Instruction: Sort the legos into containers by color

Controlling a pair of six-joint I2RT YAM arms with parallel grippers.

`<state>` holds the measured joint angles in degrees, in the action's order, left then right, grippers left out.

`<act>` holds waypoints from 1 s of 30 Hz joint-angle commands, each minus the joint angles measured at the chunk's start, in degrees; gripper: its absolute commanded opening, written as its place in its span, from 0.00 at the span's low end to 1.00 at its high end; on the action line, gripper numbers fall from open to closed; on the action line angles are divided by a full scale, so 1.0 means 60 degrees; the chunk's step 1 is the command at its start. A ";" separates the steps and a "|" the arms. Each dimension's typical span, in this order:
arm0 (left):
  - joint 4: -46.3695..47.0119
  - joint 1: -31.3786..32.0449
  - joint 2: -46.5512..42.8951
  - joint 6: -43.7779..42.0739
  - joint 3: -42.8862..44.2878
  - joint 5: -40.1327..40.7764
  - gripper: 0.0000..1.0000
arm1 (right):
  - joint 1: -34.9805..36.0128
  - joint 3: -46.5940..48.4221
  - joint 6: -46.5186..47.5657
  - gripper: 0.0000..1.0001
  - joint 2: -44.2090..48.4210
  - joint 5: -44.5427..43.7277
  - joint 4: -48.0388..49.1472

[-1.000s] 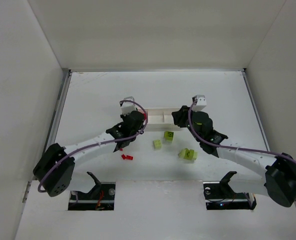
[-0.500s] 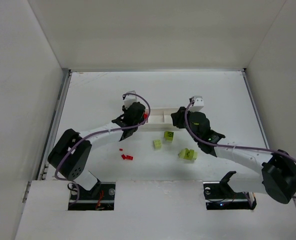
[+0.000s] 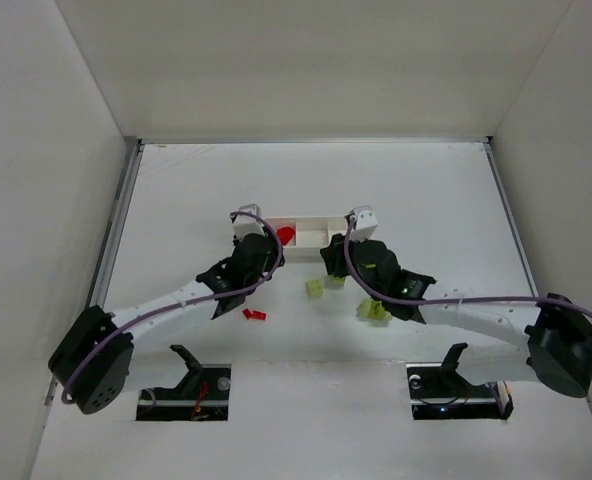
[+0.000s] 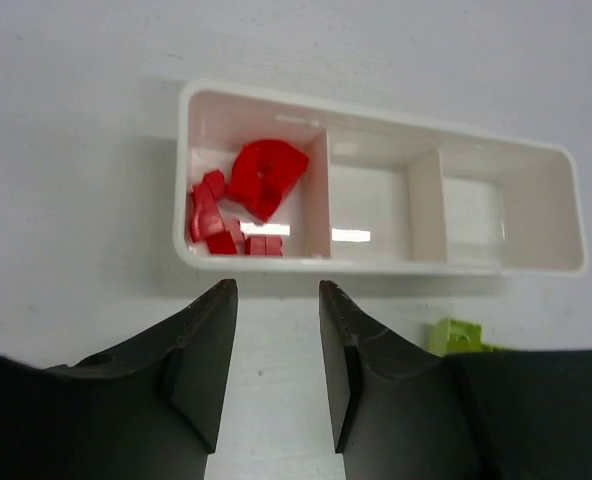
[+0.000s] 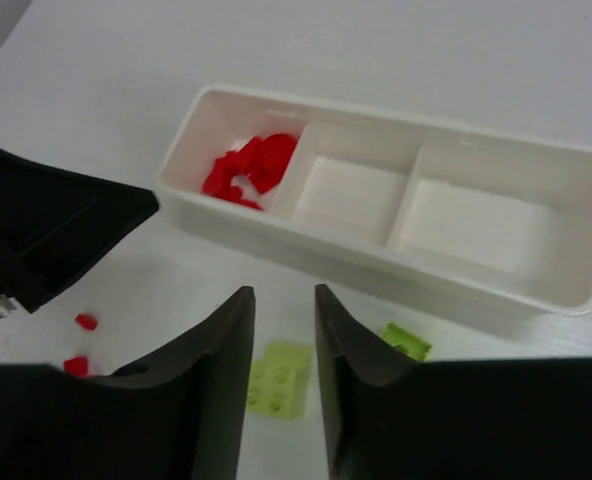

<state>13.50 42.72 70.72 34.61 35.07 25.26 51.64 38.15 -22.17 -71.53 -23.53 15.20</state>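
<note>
Jaws, both arms: slightly spread, empty. Red legos (image 4: 238, 200) lie in tray (image 4: 396, 264) left-end compartment; green lego (image 5: 279, 378) on desk (image 5: 536, 60) beneath right jaws. Step: green pickup. Next: lower, pinch, carry to vacant compartment.

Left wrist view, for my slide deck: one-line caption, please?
Open left gripper hovers before the tray, red legos piled in one end compartment, the other two empty.

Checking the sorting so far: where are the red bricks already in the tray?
Left wrist view: the red bricks lie in the left end compartment of the tray.
</note>
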 commanded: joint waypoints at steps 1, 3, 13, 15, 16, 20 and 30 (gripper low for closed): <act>0.0109 0.0313 -0.0885 0.0588 -0.0964 -0.0371 0.35 | 0.1007 -0.0132 -0.0258 0.41 0.0407 -0.0588 -0.0497; -0.0037 0.0416 -0.1340 0.0851 -0.1390 -0.0459 0.35 | 0.1535 -0.0424 -0.0550 0.51 0.0524 -0.1086 -0.0585; -0.0140 0.1016 -0.2206 0.1614 -0.1948 -0.0577 0.35 | 0.1801 -0.0529 -0.1724 0.64 -0.1011 -0.0370 -0.0469; -0.0169 0.1134 -0.2250 0.1818 -0.1978 -0.0591 0.35 | 0.1656 -0.0354 -0.1812 0.62 -0.1451 -0.0429 -0.0454; -0.0184 0.1192 -0.2250 0.1848 -0.1992 -0.0620 0.35 | 0.1626 -0.0280 -0.1870 0.61 -0.1598 -0.0371 -0.0439; -0.0111 0.1427 -0.2265 0.2053 -0.2212 -0.0503 0.35 | 0.1640 -0.0060 -0.1812 0.59 -0.2111 -0.0341 -0.0205; -0.0169 0.1544 -0.2104 0.2215 -0.2183 -0.0606 0.35 | 0.1523 0.0482 -0.1798 0.41 -0.3020 -0.0487 -0.0146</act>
<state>11.22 51.44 58.28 47.13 21.98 21.47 61.19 38.06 -32.73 -88.42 -25.71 12.10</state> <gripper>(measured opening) 0.356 0.444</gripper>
